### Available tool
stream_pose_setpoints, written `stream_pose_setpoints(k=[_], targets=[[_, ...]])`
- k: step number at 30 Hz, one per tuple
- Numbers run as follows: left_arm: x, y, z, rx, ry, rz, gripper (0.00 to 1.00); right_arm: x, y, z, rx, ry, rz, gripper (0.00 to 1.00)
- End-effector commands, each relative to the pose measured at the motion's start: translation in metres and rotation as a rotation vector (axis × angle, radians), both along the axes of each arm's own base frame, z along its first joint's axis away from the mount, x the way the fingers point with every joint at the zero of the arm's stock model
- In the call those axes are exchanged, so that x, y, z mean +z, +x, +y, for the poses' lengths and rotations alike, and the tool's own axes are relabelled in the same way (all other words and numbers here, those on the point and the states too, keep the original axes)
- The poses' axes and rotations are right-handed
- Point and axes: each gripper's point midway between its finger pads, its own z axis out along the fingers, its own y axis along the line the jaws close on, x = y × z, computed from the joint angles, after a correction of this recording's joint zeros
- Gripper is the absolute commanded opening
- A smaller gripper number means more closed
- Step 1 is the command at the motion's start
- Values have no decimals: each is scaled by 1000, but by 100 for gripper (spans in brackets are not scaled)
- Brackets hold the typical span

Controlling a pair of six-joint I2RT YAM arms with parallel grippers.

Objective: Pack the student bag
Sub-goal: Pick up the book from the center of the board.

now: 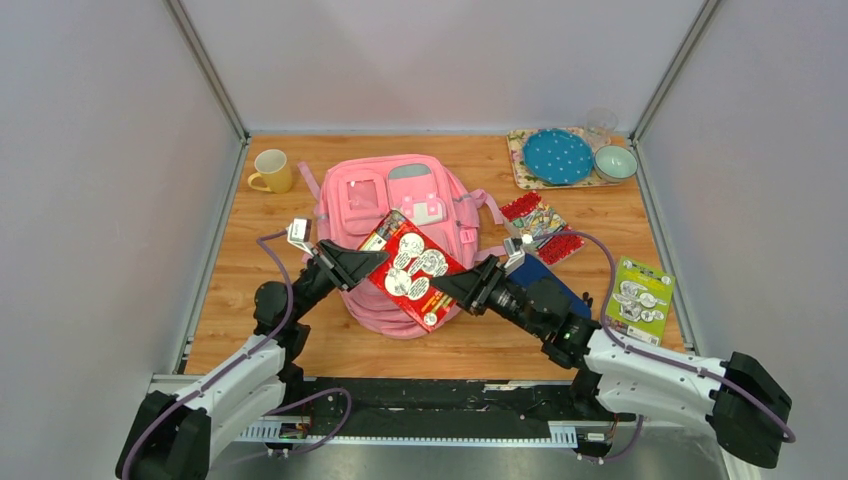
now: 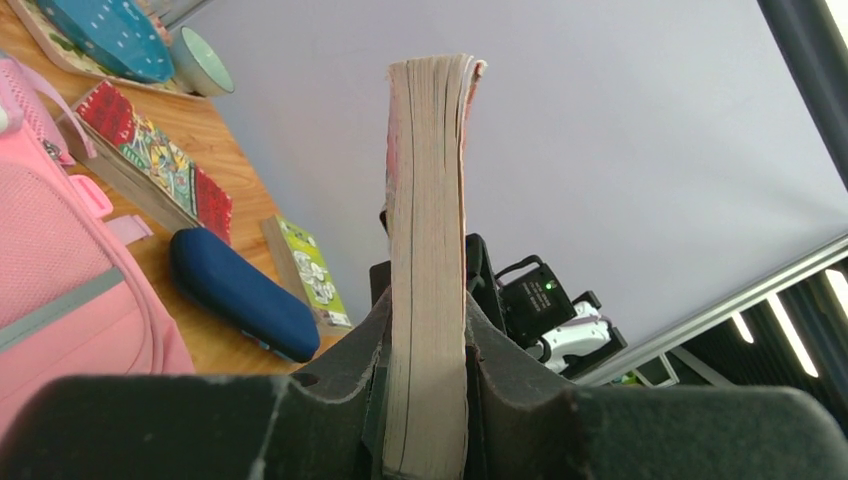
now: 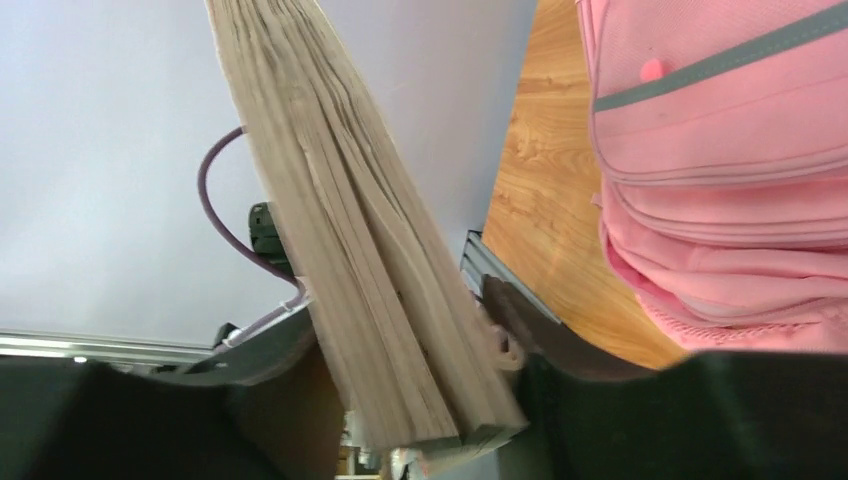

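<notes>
A red paperback book (image 1: 412,268) was held over the pink student bag (image 1: 395,195), laid flat mid-bench (image 1: 228,232). The book was pinched by the left hand (image 1: 374,262) and straddled by the right hand (image 1: 448,284), whose grip could not be told.

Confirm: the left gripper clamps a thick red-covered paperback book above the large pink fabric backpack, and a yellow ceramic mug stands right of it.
Not quite. The top external view shows the yellow ceramic mug left of the pink fabric backpack. The left gripper does clamp the red-covered paperback book above it.
</notes>
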Motion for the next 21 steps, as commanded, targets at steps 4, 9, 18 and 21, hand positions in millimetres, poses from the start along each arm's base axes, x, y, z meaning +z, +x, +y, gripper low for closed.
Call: stream_pose_setpoints(k=[4,9,18,21], targets=[[16,-14,-3,-30,28,-121,9,25,0,-8,-32,54,-56,0],[-37,10,-7,-12,525,52,45,30,8,-57,-213,-61,-95,0],[-79,-3,6,-94,911,-62,72,16,12,-154,-512,-307,-64,0],[-95,-12,-2,-137,1002,-101,75,15,11,-174,-567,-345,-54,0]])
